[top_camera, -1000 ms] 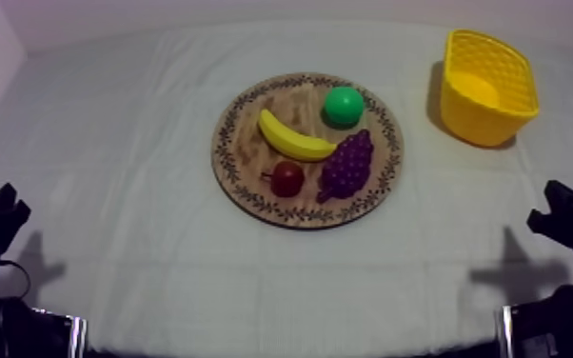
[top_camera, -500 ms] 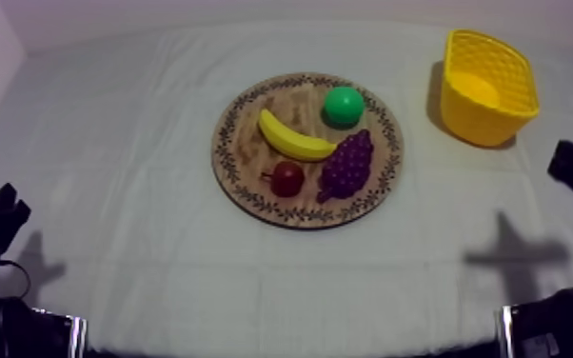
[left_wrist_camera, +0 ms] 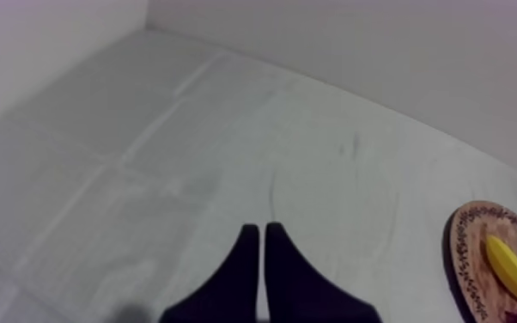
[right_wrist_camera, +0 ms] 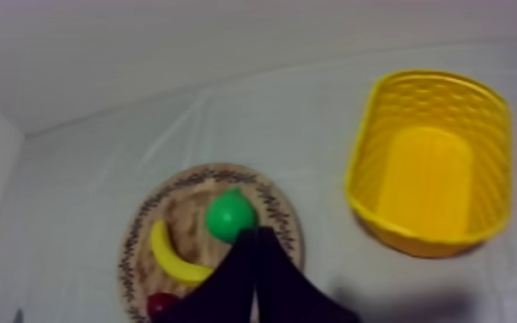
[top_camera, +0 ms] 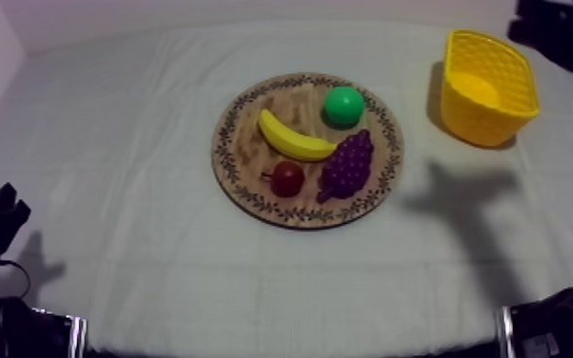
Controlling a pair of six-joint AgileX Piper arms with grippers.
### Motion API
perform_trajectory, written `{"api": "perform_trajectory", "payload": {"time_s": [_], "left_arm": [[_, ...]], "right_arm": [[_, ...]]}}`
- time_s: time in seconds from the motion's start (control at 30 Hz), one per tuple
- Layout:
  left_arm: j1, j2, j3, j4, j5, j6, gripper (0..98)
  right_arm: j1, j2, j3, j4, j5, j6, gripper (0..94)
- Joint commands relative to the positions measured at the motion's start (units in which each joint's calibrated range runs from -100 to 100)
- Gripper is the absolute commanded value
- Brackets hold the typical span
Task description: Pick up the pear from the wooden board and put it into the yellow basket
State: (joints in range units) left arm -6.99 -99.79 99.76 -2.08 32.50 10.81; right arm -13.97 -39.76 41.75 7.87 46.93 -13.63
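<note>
One round green pear (top_camera: 343, 105) — on wooden board (top_camera: 241, 152) (patterned rim).

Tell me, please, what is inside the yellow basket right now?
Nothing: the yellow basket shows a bare floor in the right wrist view; only its near wall's inner face is hidden. The pear lies on the wooden board.

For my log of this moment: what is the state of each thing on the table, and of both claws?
wooden board: flat, bearing four fruits.
pear: on the board, not grasped.
banana: lying on the board.
grapes: lying on the board.
small red fruit: on the board.
yellow basket: upright, empty.
left claw: shut on nothing.
right claw: shut on nothing.
</note>
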Motion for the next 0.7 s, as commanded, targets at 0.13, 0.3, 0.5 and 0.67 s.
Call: {"api": "perform_trajectory", "payload": {"time_s": [0.13, 0.3, 0.5, 0.67], "left_arm": [[0.01, -0.04, 0.02, 0.0, 0.0, 0.0, 0.1], [0.01, -0.04, 0.02, 0.0, 0.0, 0.02, 0.1], [0.01, -0.04, 0.02, 0.0, 0.0, 0.01, 0.1], [0.01, -0.04, 0.02, 0.0, 0.0, 0.0, 0.1]], "right_arm": [[-1.31, 21.18, -16.14, -4.9, -0.18, 3.38, 0.7], [-2.17, 32.26, -21.59, -8.24, -0.76, 5.87, 0.7], [-3.47, 41.56, -21.61, -10.25, -3.8, 7.97, 0.7], [-4.97, 43.8, -17.11, -9.31, -8.16, 7.61, 0.7]]}}
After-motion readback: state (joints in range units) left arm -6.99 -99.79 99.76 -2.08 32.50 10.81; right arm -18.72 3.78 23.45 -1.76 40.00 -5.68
